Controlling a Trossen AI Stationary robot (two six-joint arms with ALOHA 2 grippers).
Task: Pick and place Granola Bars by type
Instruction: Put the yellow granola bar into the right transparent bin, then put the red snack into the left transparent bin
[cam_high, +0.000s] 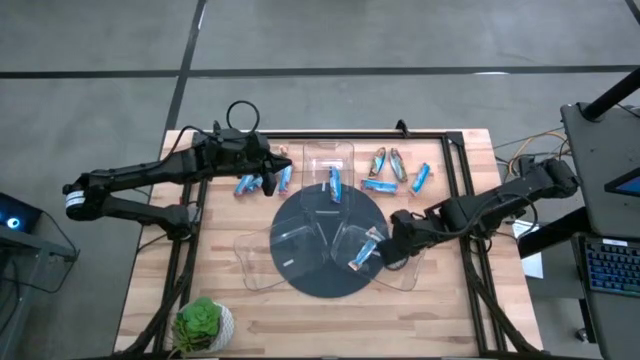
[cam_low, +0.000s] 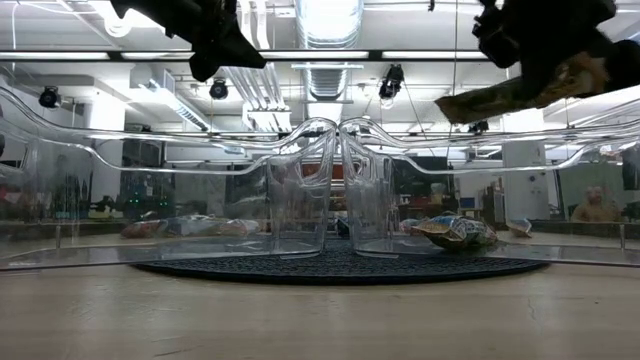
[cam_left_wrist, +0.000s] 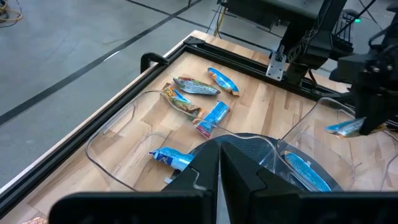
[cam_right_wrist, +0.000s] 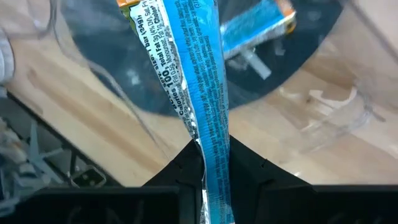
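I've got the right gripper (cam_high: 378, 248) over the right-hand clear tray (cam_high: 400, 262), above the dark round mat (cam_high: 325, 240), clenched on a blue bar (cam_right_wrist: 202, 106) by one end. In the right wrist view the wrapper runs straight out from between the two fingers, printed side showing (calorie text is readable). A second blue bar (cam_right_wrist: 258, 23) lies below it on the mat, inside the tray. In the low view the held bar (cam_low: 510, 95) hangs well clear of the table, tilted.

Left gripper (cam_high: 268, 180) sits near the back-left of the table, fingers pressed together, nothing btwn them. It's just beside a small group of blue bars (cam_high: 245, 185) on the wood. Left wrist view shows one blue bar (cam_left_wrist: 171, 157) right ahead of its fingertips.

Back tray (cam_high: 330, 165) has one blue bar (cam_high: 334, 183) in it. Front-left tray (cam_high: 270, 250) looks bare, tho I can't be sure thru the plastic.

More bars lie loose on the wood at the back right: two tan/brown ones (cam_high: 388, 162) side by side, a blue one (cam_high: 378, 185) in front of them, another blue (cam_high: 420, 178) to the right.

Small potted plant (cam_high: 203, 325) at the front-left corner of the table (cam_high: 440, 320).
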